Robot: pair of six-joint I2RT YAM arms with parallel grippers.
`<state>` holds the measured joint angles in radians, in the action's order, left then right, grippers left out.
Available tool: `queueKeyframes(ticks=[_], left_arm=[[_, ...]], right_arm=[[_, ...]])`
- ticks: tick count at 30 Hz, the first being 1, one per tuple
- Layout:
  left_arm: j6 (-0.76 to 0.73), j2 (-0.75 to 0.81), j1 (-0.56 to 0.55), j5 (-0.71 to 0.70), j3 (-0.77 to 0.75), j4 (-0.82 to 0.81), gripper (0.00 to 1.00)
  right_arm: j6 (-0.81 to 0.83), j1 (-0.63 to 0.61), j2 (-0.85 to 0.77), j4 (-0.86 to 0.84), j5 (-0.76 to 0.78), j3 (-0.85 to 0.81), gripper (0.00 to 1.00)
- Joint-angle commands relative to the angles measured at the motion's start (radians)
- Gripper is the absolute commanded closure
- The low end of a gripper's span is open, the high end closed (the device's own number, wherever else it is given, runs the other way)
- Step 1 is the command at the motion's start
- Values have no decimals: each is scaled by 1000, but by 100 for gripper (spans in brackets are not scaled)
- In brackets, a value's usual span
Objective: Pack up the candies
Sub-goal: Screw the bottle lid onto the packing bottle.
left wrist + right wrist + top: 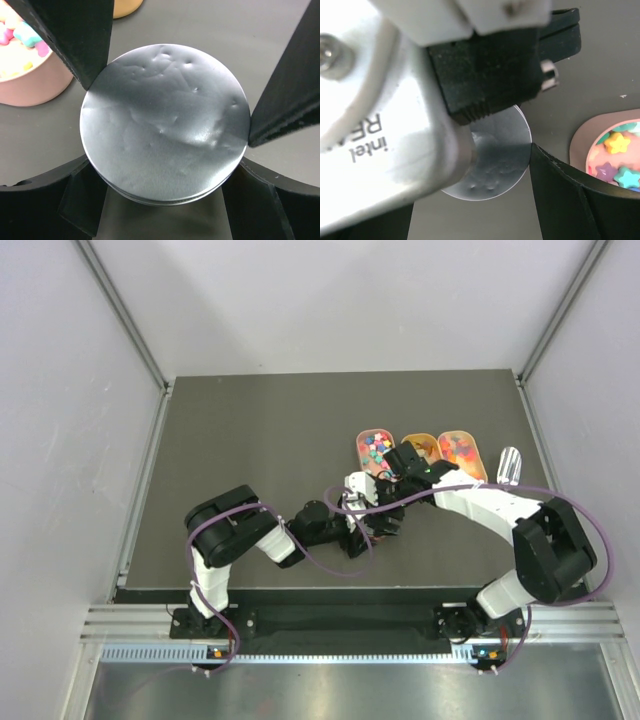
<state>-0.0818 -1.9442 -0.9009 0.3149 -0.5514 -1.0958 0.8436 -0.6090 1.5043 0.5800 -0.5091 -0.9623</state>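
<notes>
Silver lid caps the jar, which sits between both arms on the dark surface. Left fingers, spread wide, hug the jar just under the lid from both sides. This reads as a grasp, though the lid hides the contact. Right fingers, also wide, come in from the opposite side with tips touching the lid rim, apparently pinching it. Candies lie beyond the jar in three oval trays set side by side, long axes running away from the arm bases. The multicoloured ones fill the nearest tray, just beside the jar. Right arm is nearer them. Judgement: the lid must come off before any candy goes in.
</notes>
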Motion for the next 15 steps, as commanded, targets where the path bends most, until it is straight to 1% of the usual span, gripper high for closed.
queueKeyframes(ticks=[1, 9, 10, 11, 12, 14, 15], left_arm=[[-55, -42, -13, -165, 13, 244, 45], [-56, -38, -15, -163, 16, 238, 43], [-53, -35, -15, -165, 18, 234, 41], [-53, -32, -16, -166, 22, 229, 37], [-56, -30, -16, -168, 27, 225, 27], [-65, -18, -16, -163, 30, 226, 20], [-70, -15, -16, -155, 34, 220, 15]], right_arm=[[-301, -69, 57, -35, -20, 62, 32], [-281, -71, 50, -39, 15, 57, 31], [-276, -69, 48, -37, 15, 57, 30], [-268, -69, 50, -34, 15, 57, 29], [-264, -69, 45, -31, 14, 56, 25], [-230, -69, 43, -11, 9, 54, 21], [-218, -69, 43, -5, 9, 48, 14]])
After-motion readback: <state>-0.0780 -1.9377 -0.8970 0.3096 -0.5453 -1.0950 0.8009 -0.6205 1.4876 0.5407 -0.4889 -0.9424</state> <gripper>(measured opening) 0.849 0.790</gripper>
